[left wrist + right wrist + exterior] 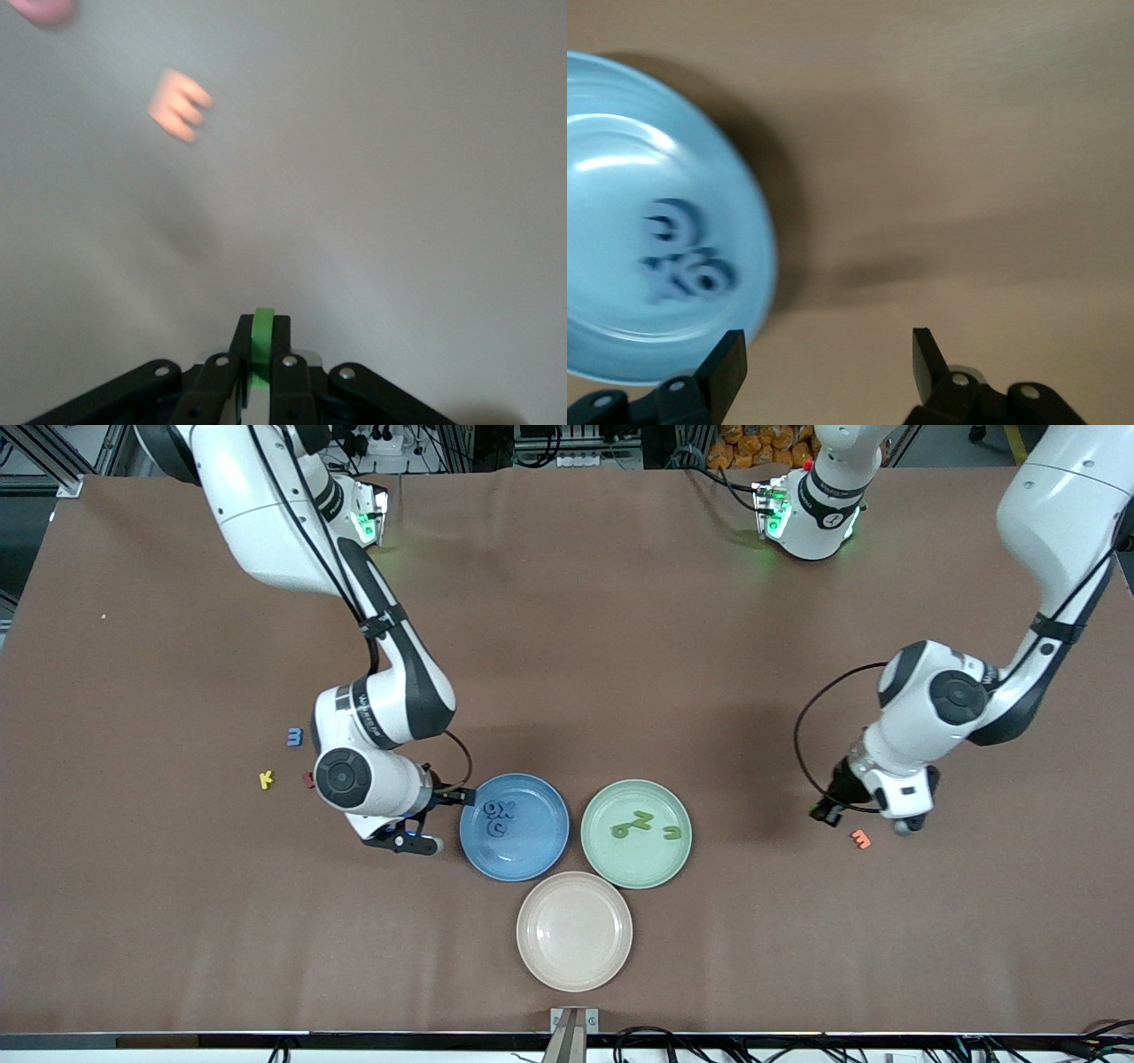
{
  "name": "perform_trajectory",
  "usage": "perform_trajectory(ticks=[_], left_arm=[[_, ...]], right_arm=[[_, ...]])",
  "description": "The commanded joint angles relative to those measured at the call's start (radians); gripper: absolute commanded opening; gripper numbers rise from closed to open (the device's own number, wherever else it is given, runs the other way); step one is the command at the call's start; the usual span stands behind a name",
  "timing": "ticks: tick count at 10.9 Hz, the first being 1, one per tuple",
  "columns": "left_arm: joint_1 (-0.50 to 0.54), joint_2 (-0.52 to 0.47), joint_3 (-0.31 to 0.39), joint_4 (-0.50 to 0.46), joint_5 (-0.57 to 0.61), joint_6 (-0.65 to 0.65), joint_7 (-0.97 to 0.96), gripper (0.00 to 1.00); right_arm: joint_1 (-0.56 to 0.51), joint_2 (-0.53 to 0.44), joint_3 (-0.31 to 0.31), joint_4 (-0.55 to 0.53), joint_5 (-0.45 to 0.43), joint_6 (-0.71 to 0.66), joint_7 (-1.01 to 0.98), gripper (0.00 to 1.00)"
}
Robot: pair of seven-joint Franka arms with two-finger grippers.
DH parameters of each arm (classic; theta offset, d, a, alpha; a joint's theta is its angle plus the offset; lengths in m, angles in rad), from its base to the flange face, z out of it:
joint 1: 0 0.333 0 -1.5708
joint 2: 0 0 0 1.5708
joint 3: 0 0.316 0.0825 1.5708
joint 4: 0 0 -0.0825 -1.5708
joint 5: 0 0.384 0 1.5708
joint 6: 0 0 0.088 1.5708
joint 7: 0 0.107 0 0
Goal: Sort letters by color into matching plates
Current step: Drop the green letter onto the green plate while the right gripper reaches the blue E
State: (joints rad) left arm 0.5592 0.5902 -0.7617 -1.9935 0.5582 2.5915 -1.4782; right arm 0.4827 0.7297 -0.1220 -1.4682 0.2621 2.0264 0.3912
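Observation:
My left gripper hangs low over the table at the left arm's end, shut on a small green letter that shows between its fingers. An orange letter lies on the cloth just beside it. My right gripper stands open with nothing in it, right beside the blue plate, which holds three blue letters. The green plate holds three green letters. The beige-pink plate, nearest the front camera, has nothing in it.
Toward the right arm's end lie a blue letter, a yellow letter and a red letter, the red one partly hidden by the right arm. A pink shape shows at the edge of the left wrist view.

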Motion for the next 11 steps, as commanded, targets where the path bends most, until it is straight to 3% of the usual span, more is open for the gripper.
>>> perform_trajectory(ticks=[1, 2, 6, 7, 8, 11], left_arm=[[-0.216, 0.051, -0.011, 0.105, -0.009, -0.008, -0.036, 0.00], [-0.304, 0.090, -0.008, 0.171, -0.011, -0.005, -0.057, 0.00], [-0.485, 0.167, 0.025, 0.294, 0.005, 0.009, -0.037, 0.00], [-0.520, 0.166, 0.072, 0.311, 0.011, 0.009, -0.019, 0.46], [-0.560, 0.161, 0.102, 0.317, 0.011, 0.009, 0.030, 0.99], [-0.588, 0.142, 0.166, 0.329, 0.028, 0.007, 0.035, 1.00]], right_arm=[[-0.078, -0.061, 0.010, -0.017, -0.136, -0.153, -0.156, 0.84], [-0.091, -0.079, 0.008, -0.032, -0.162, -0.179, -0.220, 0.84], [-0.131, -0.165, 0.010, -0.139, -0.226, -0.175, -0.252, 0.83], [-0.131, -0.177, 0.010, -0.156, -0.234, -0.175, -0.253, 0.84], [-0.133, -0.200, 0.008, -0.196, -0.237, -0.163, -0.270, 0.84], [-0.199, -0.301, 0.010, -0.398, -0.239, -0.017, -0.408, 0.86]])
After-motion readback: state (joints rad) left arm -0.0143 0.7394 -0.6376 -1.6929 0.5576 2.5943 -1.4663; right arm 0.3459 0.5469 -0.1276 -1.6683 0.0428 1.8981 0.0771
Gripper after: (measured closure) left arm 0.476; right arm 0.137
